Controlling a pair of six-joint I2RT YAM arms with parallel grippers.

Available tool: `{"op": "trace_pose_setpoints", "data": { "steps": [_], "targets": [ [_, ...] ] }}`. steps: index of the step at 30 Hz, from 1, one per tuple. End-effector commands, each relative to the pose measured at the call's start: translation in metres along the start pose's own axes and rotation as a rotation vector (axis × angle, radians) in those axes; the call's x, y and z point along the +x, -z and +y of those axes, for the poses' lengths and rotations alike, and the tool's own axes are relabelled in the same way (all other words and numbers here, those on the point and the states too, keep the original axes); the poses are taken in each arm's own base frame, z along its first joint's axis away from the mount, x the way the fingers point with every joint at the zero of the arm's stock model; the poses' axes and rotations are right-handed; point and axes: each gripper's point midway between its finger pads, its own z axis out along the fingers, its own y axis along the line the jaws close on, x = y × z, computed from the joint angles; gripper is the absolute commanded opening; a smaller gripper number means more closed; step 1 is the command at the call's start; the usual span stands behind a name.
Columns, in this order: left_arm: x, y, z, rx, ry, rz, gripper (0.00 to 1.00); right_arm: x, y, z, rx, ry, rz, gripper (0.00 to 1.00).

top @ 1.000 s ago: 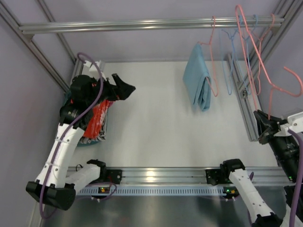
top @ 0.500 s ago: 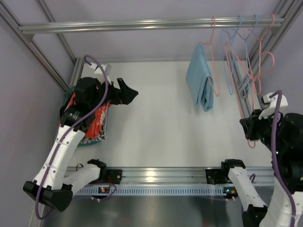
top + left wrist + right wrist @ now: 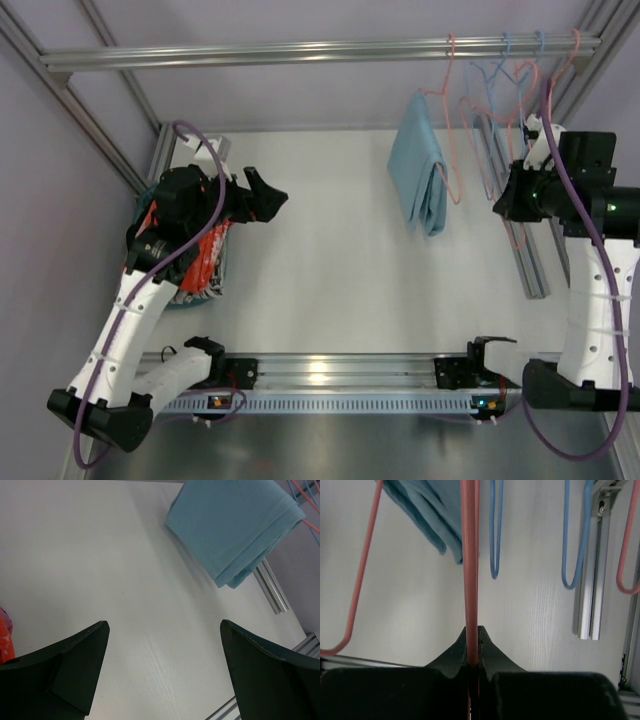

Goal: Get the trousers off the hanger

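As the left tool [image 3: 162, 630] gapes over the white table [image 3: 320, 270], the right tool [image 3: 471, 631] clamps a hanger [image 3: 469, 555].

The rail [image 3: 300, 50] is brushed metal with a dull shine. Below the rail, the table [image 3: 320, 260] is white and matt, with a faint wood-like grain. The blue cloth [image 3: 420, 175] hanging from the rail is soft, matt fabric. The red hanger [image 3: 470, 555] is thin, smooth and slightly glossy. The left end effector [image 3: 163, 627] and right end effector [image 3: 472, 630] are matt black plastic.
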Motion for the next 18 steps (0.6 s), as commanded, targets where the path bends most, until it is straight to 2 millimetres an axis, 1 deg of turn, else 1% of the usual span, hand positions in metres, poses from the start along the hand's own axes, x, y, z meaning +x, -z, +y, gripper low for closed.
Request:
{"op": "trace_pose_setpoints", "data": {
  "steps": [1,2,3,5,7,8,9,11,13,14,16,17,18],
  "targets": [
    [-0.004,0.003,0.002,-0.01,-0.023,-0.033,0.99,-0.052,0.015,-0.002,0.026,0.001,-0.16,0.0],
    [-0.003,0.003,0.002,-0.011,-0.02,-0.03,0.99,-0.059,0.017,0.0,0.018,0.005,-0.172,0.0],
    [0.0,0.002,0.004,-0.013,-0.017,-0.025,0.99,-0.064,0.009,-0.001,0.016,0.007,-0.162,0.0],
    [0.002,0.002,0.006,-0.021,-0.014,-0.022,0.99,-0.074,0.01,0.003,0.011,0.023,-0.179,0.0],
    [0.003,0.002,0.007,-0.024,-0.016,-0.021,0.99,-0.081,0.007,0.007,0.004,0.032,-0.184,0.0],
    [0.004,0.001,0.007,-0.024,-0.016,-0.018,0.99,-0.089,0.011,0.012,0.002,0.05,-0.207,0.0],
    [0.003,0.001,0.007,-0.024,-0.016,-0.019,0.99,-0.092,0.005,0.02,-0.015,0.063,-0.198,0.0],
    [0.005,-0.002,0.009,-0.027,-0.01,-0.01,0.99,-0.103,0.006,0.028,-0.031,0.075,-0.221,0.0],
    [0.006,-0.003,0.007,-0.023,0.001,-0.004,0.99,-0.108,-0.002,0.029,-0.023,0.093,-0.215,0.0],
    [0.006,-0.003,0.008,-0.026,0.004,-0.005,0.99,-0.114,-0.004,0.029,-0.004,0.109,-0.234,0.0],
    [0.006,-0.002,0.008,-0.027,0.012,-0.007,0.99,-0.119,-0.014,0.03,0.007,0.12,-0.225,0.0],
    [0.006,-0.003,0.008,-0.028,0.014,-0.005,0.99,-0.124,-0.015,0.031,0.009,0.12,-0.238,0.0],
    [0.008,-0.003,0.008,-0.025,0.016,-0.003,0.99,-0.127,-0.023,0.031,0.013,0.117,-0.226,0.0]
  ]
}}
